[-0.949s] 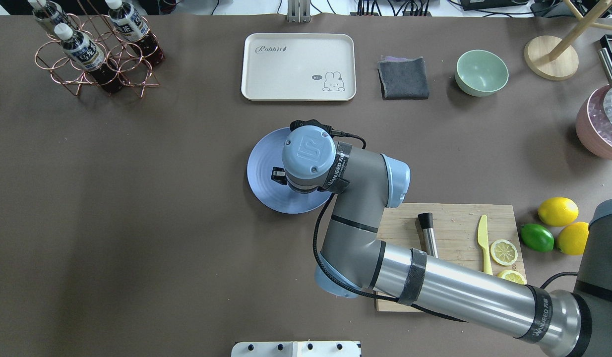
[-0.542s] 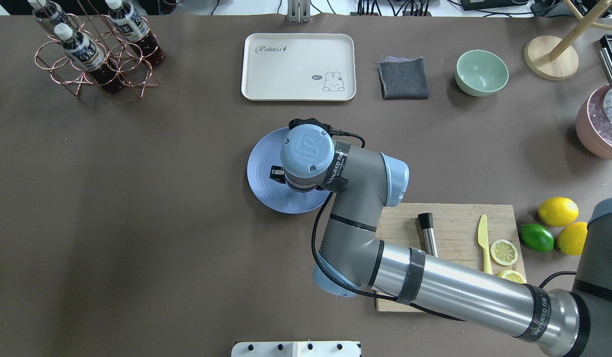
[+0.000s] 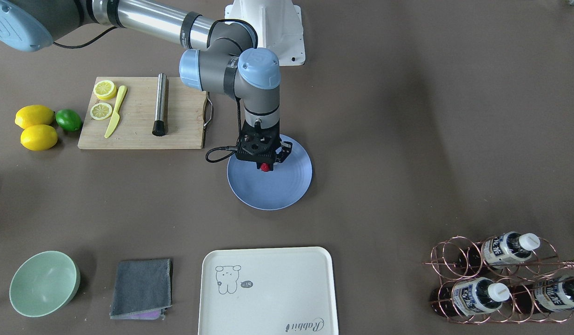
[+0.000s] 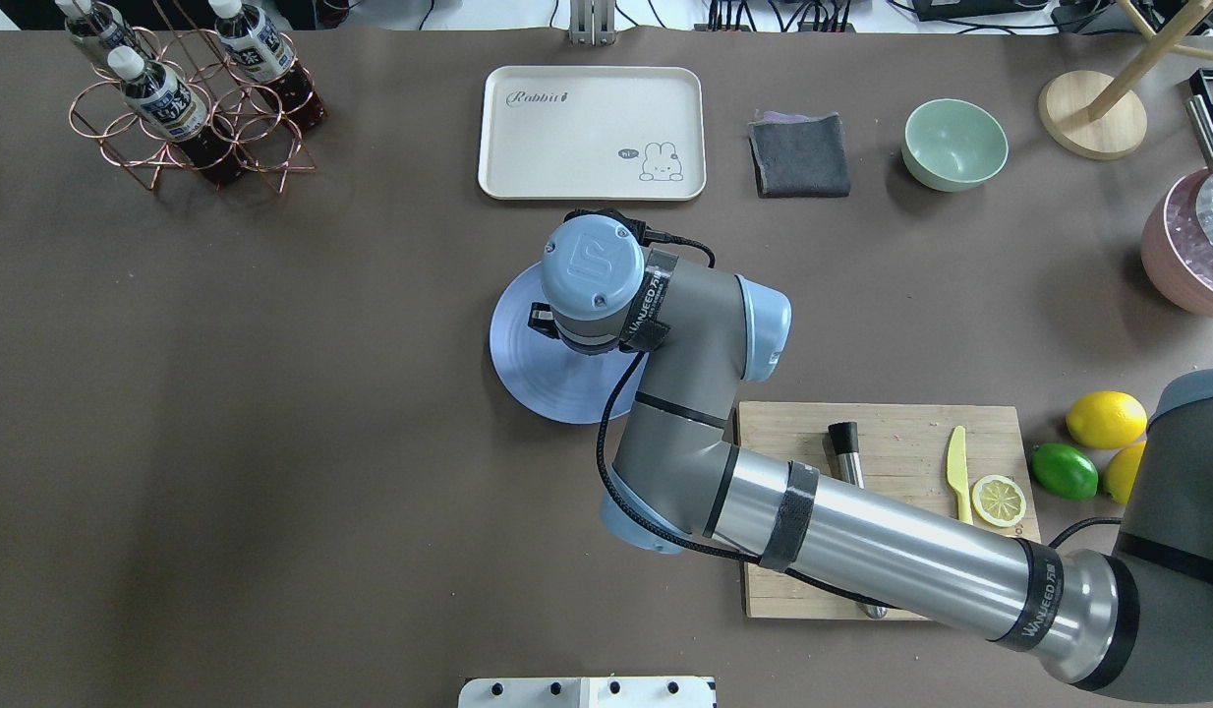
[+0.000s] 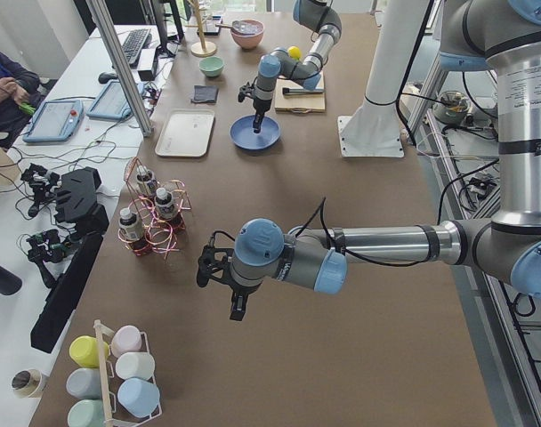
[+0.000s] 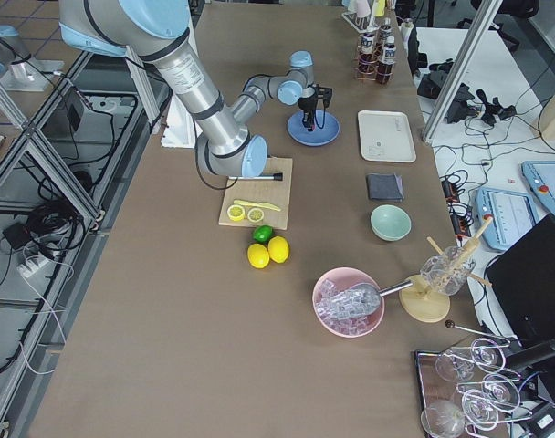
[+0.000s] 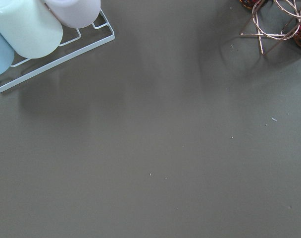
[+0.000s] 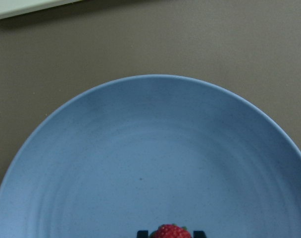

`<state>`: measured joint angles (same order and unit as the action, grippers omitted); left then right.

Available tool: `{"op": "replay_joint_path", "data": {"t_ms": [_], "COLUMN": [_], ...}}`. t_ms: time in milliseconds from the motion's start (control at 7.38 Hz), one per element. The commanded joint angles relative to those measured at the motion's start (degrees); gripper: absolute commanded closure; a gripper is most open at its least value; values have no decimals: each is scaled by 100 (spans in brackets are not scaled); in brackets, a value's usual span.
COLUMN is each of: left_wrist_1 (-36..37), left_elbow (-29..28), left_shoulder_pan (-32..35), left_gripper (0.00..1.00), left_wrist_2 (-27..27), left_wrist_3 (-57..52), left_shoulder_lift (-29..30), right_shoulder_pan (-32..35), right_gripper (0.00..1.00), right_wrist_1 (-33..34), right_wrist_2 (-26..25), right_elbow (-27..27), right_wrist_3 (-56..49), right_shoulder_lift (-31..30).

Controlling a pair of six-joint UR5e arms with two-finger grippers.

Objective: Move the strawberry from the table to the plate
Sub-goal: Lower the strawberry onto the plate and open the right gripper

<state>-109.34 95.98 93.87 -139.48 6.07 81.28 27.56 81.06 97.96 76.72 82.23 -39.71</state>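
The small red strawberry hangs at the tip of my right gripper, over the near-robot part of the round blue plate. In the right wrist view the strawberry sits between the two dark fingertips at the bottom edge, with the plate filling the view below it. From overhead the wrist hides both berry and fingers, and only the plate's left and near parts show. My left gripper hovers over bare table far from the plate. I cannot tell whether it is open or shut.
A cream tray, a grey cloth and a mint bowl lie beyond the plate. The wooden board with a yellow knife and lemon slice lies under my right forearm. A bottle rack stands far left.
My right wrist has shifted slightly left and toward the table's far side over the plate, and the elbow and forearm followed. The berry stays out of sight from overhead.
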Motion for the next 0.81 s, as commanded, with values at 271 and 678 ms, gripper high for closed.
{"op": "replay_joint_path", "data": {"t_ms": [271,678], "left_wrist_1": [0,0], "left_elbow": [-9,-9], "left_shoulder_pan": [0,0], "left_gripper": [2,2], "left_wrist_2": [0,-9], "left_wrist_3": [0,0], "left_shoulder_lift": [1,10], "right_shoulder_pan": [21,388], "right_gripper": [37,0], "right_wrist_1": [-143,-99], "right_wrist_2": [21,466], "right_elbow": [-104,70], "right_wrist_3": [-22,-259], "right_shoulder_lift": [7,60]}}
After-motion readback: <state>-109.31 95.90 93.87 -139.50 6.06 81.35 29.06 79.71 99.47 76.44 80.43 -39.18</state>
